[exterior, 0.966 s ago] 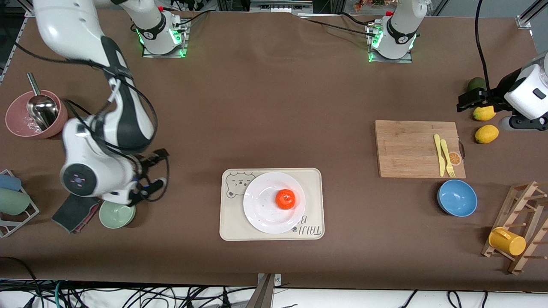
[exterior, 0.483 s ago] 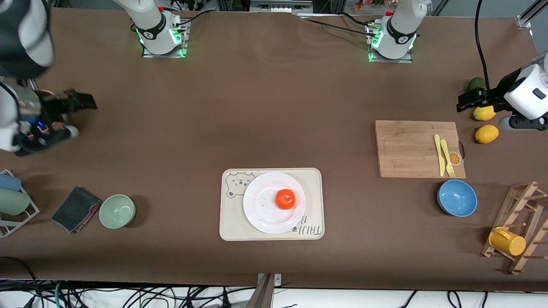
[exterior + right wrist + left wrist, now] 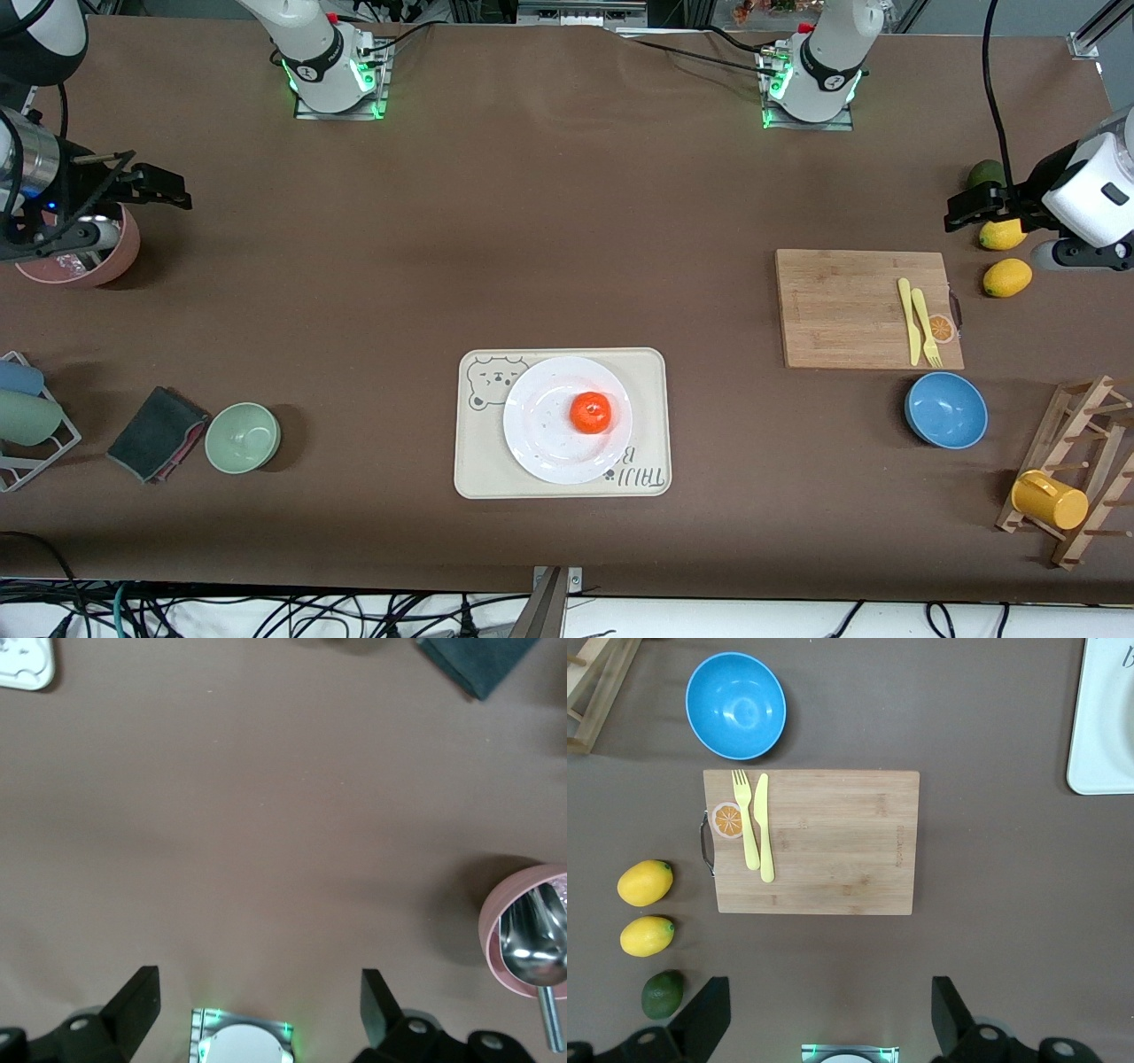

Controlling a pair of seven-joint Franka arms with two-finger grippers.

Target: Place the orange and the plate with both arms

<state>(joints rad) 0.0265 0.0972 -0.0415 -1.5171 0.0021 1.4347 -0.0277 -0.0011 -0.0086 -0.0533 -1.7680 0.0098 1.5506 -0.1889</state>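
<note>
right gripper (image 3: 133, 208) fingers spread, empty, upper left of frame over pink bowl (image 3: 111, 257), has swung up from green bowl (image 3: 243, 437) | left gripper (image 3: 974, 208) spread, empty, unmoved over lemons (image 3: 1002, 234) | orange (image 3: 590, 412) on plate (image 3: 540, 443) on tray (image 3: 478, 465), centre, unchanged

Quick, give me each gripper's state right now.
Left gripper: open, empty, over the table by the lemons.
Right gripper: open, empty, over the table by the pink bowl.
</note>
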